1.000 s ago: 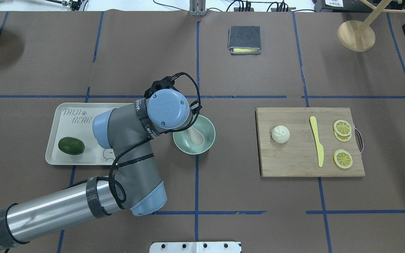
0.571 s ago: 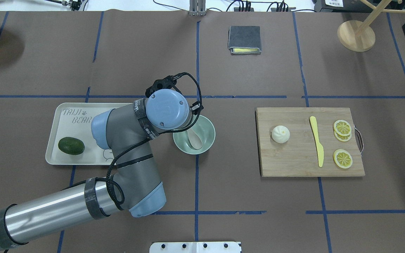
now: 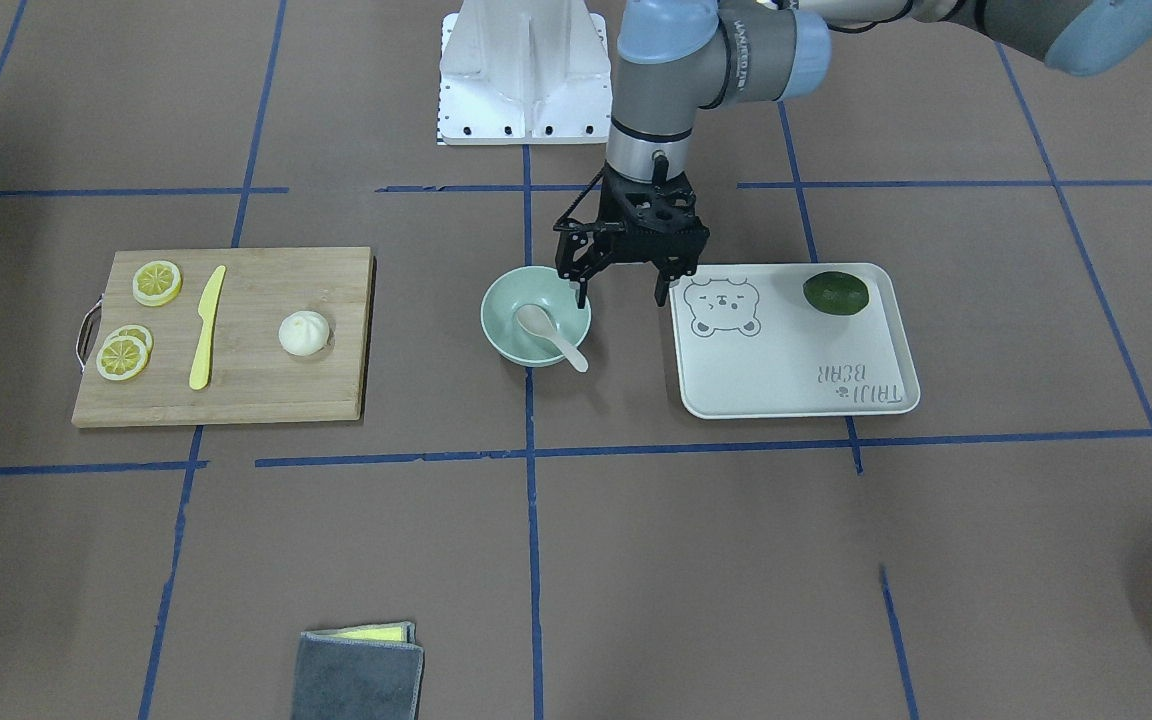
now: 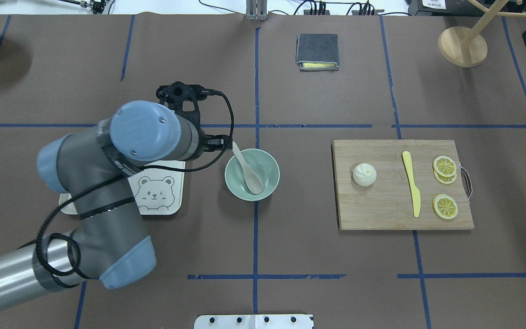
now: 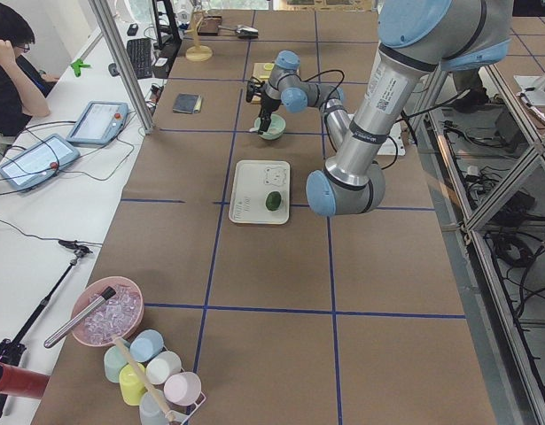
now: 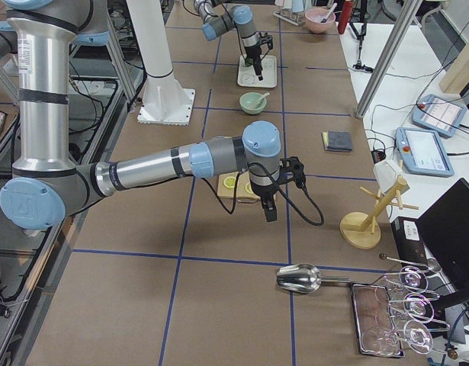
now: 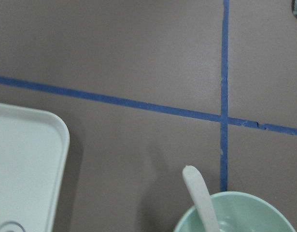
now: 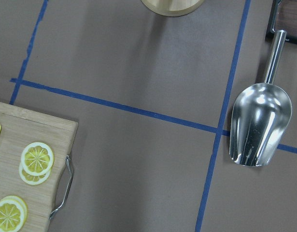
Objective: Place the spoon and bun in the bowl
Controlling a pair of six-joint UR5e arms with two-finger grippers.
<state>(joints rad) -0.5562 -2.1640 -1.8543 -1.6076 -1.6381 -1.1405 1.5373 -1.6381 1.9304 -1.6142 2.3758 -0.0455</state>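
The pale spoon (image 3: pixel 551 335) lies in the mint-green bowl (image 3: pixel 501 320), its handle over the rim; both also show in the overhead view, spoon (image 4: pixel 247 171) and bowl (image 4: pixel 270 176). My left gripper (image 3: pixel 621 290) hangs open and empty between bowl and tray, one finger at the bowl's rim. The left wrist view shows the spoon handle (image 7: pixel 199 198) and bowl (image 7: pixel 249 212). The white bun (image 4: pixel 364 174) sits on the wooden board (image 4: pixel 381 210). My right gripper (image 6: pixel 268 212) shows only in the exterior right view, near the board's end; it is open and empty.
A white bear-print tray (image 3: pixel 796 390) holds a dark green fruit (image 3: pixel 835 293). The board carries a yellow knife (image 4: pixel 412 183) and lemon slices (image 4: pixel 444 165). A grey cloth (image 4: pixel 317 51), a wooden stand (image 4: pixel 462 45) and a metal scoop (image 8: pixel 259 123) lie farther out.
My left arm has swung left, off the bowl and over the tray, now hiding the green fruit from overhead. The spoon stays in the bowl, fully uncovered.
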